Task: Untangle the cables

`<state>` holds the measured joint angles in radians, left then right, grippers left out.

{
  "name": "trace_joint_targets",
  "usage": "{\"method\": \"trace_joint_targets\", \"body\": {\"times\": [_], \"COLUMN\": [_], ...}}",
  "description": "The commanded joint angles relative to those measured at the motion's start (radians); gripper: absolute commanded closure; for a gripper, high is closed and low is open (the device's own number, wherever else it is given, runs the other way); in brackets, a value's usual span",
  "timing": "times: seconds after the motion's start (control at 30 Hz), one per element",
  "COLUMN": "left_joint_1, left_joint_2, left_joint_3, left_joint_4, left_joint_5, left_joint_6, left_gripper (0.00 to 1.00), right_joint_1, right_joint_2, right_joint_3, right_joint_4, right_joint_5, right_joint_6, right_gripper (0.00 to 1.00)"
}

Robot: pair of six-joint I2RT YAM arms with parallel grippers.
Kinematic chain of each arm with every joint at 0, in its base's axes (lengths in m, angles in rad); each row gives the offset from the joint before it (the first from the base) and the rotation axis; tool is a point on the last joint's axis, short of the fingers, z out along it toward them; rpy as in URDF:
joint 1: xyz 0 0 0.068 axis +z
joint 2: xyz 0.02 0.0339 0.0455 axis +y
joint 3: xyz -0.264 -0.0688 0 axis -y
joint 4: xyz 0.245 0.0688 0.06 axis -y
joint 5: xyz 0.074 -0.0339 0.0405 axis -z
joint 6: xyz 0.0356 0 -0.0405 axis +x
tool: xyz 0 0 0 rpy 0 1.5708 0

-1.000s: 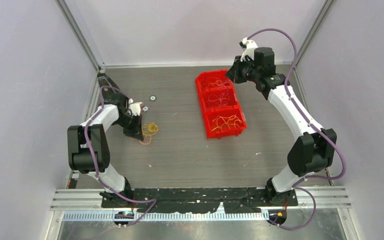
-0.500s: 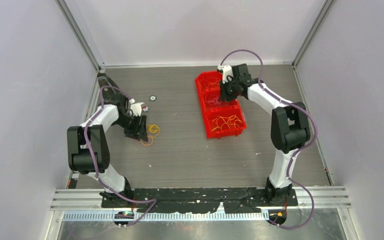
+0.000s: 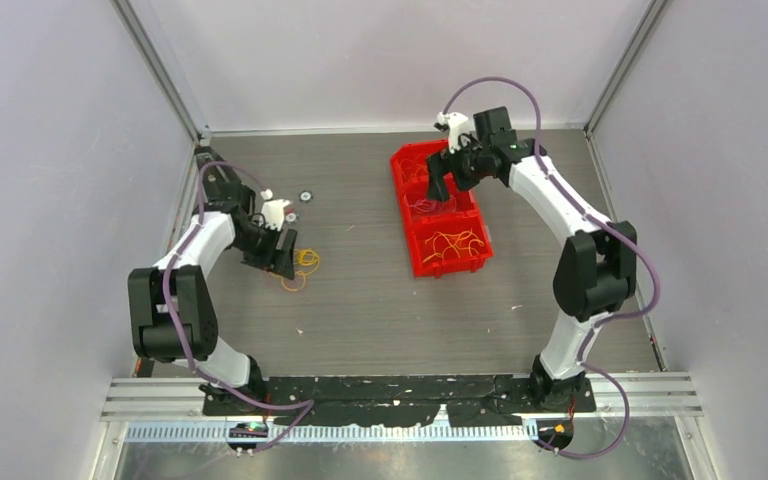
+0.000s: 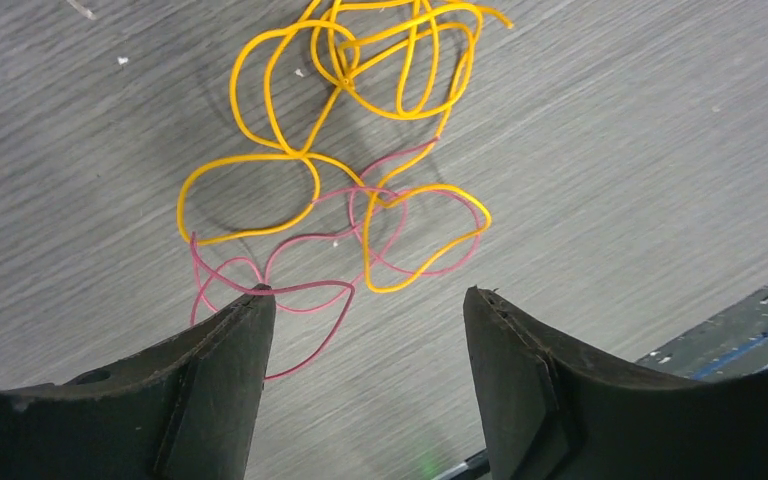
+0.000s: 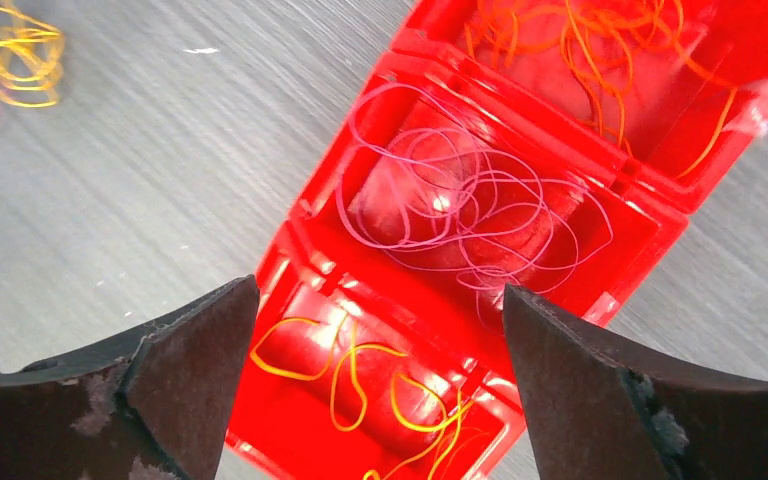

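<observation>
my left gripper is spread, the tangle of thin yellow and pink cables just ahead of it; one pink loop touches a finger (closing there may cinch the knot). my right gripper, also spread, hovers over the red plastic bin.
</observation>
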<state>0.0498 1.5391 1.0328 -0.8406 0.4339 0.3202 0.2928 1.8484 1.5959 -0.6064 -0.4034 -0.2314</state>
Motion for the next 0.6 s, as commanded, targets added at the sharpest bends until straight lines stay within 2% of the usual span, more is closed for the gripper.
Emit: {"method": "trace_joint_targets", "body": {"times": [0.0, 0.07, 0.13, 0.17, 0.2, 0.37, 0.57], "left_joint_1": [-0.058, -0.105, -0.138, -0.153, -0.168, -0.213, -0.214], "left_joint_2": [0.066, 0.100, 0.124, 0.130, 0.130, 0.055, -0.198], "left_joint_3": [0.046, 0.052, 0.054, 0.055, 0.054, 0.031, -0.061], "left_joint_4": [0.046, 0.047, 0.044, 0.043, 0.038, 0.018, -0.031], "left_joint_5": [-0.116, -0.139, -0.137, -0.131, -0.124, -0.028, 0.203], "left_joint_6": [0.063, 0.065, 0.063, 0.062, 0.062, 0.115, 0.326], "left_gripper": [0.29, 0.34, 0.44, 0.52, 0.63, 0.99, 1.00], "right_joint_1": [0.002, 0.002, 0.002, 0.003, 0.003, 0.020, 0.113], "right_joint_2": [-0.150, -0.180, -0.203, -0.217, -0.224, -0.244, -0.201], "right_joint_3": [0.051, 0.046, 0.030, 0.023, 0.007, -0.049, -0.093], "right_joint_4": [-0.030, -0.028, -0.018, -0.013, -0.004, 0.029, 0.096], "right_joint_5": [-0.113, -0.138, -0.164, -0.172, -0.182, -0.220, -0.232], "right_joint_6": [-0.003, 0.005, 0.030, 0.034, 0.041, 0.063, 0.125], "right_gripper": [0.02, 0.04, 0.05, 0.05, 0.05, 0.05, 0.05]}}
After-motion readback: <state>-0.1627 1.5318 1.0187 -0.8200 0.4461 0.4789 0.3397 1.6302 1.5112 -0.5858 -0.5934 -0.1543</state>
